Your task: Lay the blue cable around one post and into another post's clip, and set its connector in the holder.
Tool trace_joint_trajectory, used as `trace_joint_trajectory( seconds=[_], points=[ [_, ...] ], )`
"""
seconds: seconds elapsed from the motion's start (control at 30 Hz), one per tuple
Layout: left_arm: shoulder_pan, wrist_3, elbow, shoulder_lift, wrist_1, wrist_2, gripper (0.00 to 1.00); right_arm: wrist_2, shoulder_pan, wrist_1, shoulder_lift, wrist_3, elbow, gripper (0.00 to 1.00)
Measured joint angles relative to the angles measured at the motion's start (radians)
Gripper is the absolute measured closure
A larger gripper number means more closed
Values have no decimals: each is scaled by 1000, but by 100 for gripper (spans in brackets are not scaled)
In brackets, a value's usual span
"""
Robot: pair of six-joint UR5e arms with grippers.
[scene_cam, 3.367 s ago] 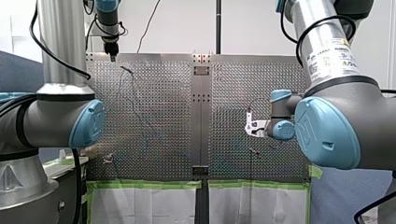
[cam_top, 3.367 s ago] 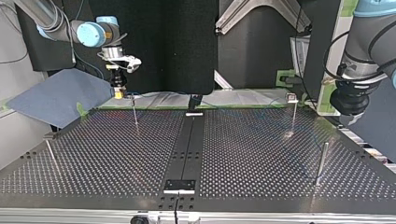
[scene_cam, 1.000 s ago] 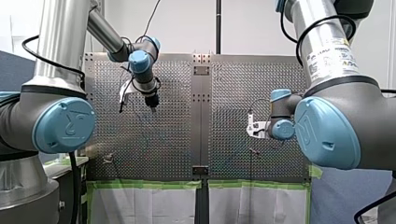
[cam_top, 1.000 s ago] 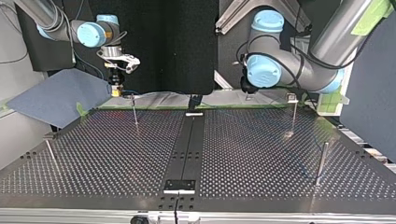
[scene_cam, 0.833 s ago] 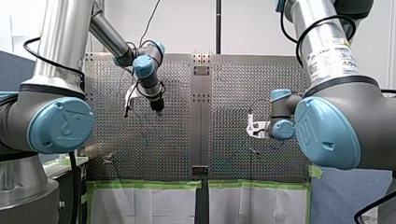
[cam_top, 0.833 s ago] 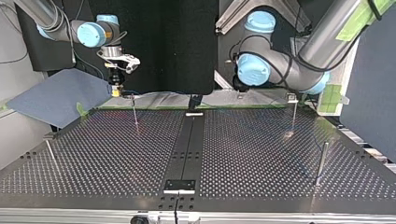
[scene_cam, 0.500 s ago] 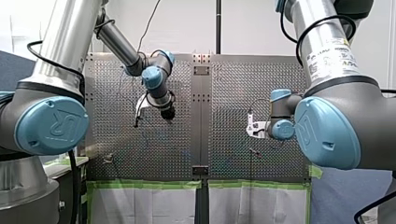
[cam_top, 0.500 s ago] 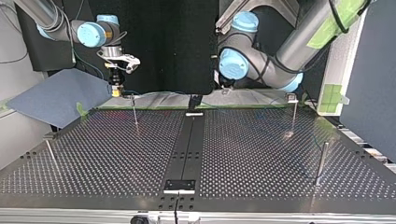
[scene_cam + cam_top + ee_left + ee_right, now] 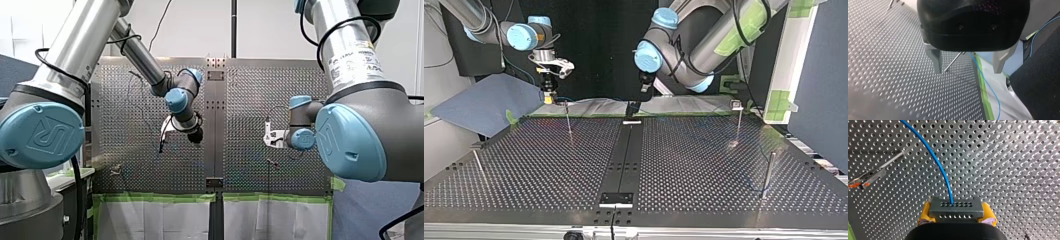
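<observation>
Counting four thin metal posts well apart on the perforated bench (image 9: 704,165): one (image 9: 568,121) just beside the right jaws in the top view, one with a clip on top (image 9: 738,120) at that view's right, a plain one (image 9: 768,174) nearer the camera on that side, a leaning one (image 9: 478,165) at the left edge. Noting a dark strip (image 9: 624,155) down the bench's middle with a small fixture at each end, and green tape (image 9: 982,82) and a white sheet (image 9: 1005,95) along one edge. Tracing the blue cable (image 9: 940,167) from the grey connector (image 9: 956,207) in a curve over the perforations, beside a post with an orange-marked clip (image 9: 870,176) but apart from it; finding another blue run across the tape and sheet in the left wrist view. With my left arm (image 9: 142,57): reaching in from the front view's left, sloping down to a bent wrist near the strip, holding the left jaws above the bench, spread wide and gripping nothing, with only a slanted post (image 9: 953,61) farther off between the fingers. With my right arm (image 9: 524,36): coming in at the top view's left, pointing the wrist straight down near the far edge, keeping the right jaws closed, yellow pads (image 9: 925,213) clamped on the connector from both sides.
</observation>
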Motion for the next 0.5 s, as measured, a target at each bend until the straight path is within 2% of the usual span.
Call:
trace_joint_trajectory(
  seconds=[0.3, 0.5],
  points=[
    [-63, -33, 63, -70, 70, 24, 0, -2, 2, -1, 0, 0, 0, 100],
    [-72, -47, 114, -122, 122, 27, 0, -3, 2, -1, 0, 0, 0, 100]
  ],
)
